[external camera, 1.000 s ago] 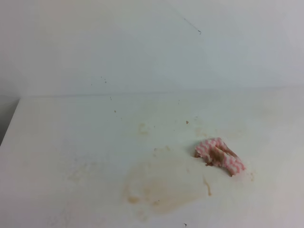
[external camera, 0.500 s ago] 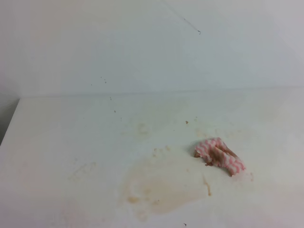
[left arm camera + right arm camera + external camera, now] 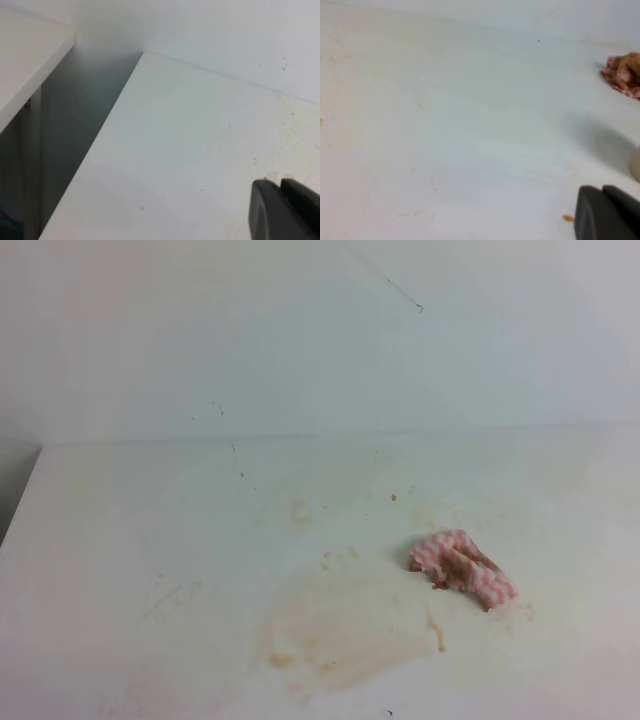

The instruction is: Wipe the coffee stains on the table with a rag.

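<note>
Rag [image 3: 462,569] lies bunched, loose on table [image 3: 120,540] just right of coffee stains [image 3: 340,635] — nothing gripping it. Right gripper [image 3: 609,214] pressed together, empty, well short of rag — wiping apparently paused or over, stain remains.

We find no text, label, brand, number or sign to read anywhere, neither on the table [image 3: 150,540], nor on the rag [image 3: 462,568], nor on the wall [image 3: 300,330] behind them.

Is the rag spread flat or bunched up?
Bunched up: the rag lies in a crumpled lump on the table, beside the coffee stains.
</note>
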`<state>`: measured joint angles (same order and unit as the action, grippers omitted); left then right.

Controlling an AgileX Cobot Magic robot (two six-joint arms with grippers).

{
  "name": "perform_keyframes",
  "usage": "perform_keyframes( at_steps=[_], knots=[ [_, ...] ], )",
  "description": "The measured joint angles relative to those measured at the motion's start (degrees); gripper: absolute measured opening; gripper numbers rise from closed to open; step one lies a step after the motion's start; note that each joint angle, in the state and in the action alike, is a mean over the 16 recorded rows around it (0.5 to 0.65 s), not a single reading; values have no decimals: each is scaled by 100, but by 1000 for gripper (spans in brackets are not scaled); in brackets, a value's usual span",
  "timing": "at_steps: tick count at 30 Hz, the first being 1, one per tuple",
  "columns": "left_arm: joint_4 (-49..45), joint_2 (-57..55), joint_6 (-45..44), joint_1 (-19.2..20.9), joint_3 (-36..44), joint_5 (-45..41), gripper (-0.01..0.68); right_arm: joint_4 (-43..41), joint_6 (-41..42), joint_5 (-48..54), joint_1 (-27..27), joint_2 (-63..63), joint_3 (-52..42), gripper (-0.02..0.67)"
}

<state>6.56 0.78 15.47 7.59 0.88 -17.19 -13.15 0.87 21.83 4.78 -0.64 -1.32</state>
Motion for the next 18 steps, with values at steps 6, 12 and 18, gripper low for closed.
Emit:
perform_keyframes(
  at_steps=[6, 12, 18],
  knots=[
    [0, -10, 0, 0, 22, 11, -1, 1, -29, 10, 0, -1, 1, -2],
    [0, 0, 0, 0, -22, -11, -2, 1, -33, 11, 0, -1, 1, -2],
    [2, 36, 1, 1, -88, -43, -3, 1, -35, 11, 0, -1, 1, -2]
  ],
)
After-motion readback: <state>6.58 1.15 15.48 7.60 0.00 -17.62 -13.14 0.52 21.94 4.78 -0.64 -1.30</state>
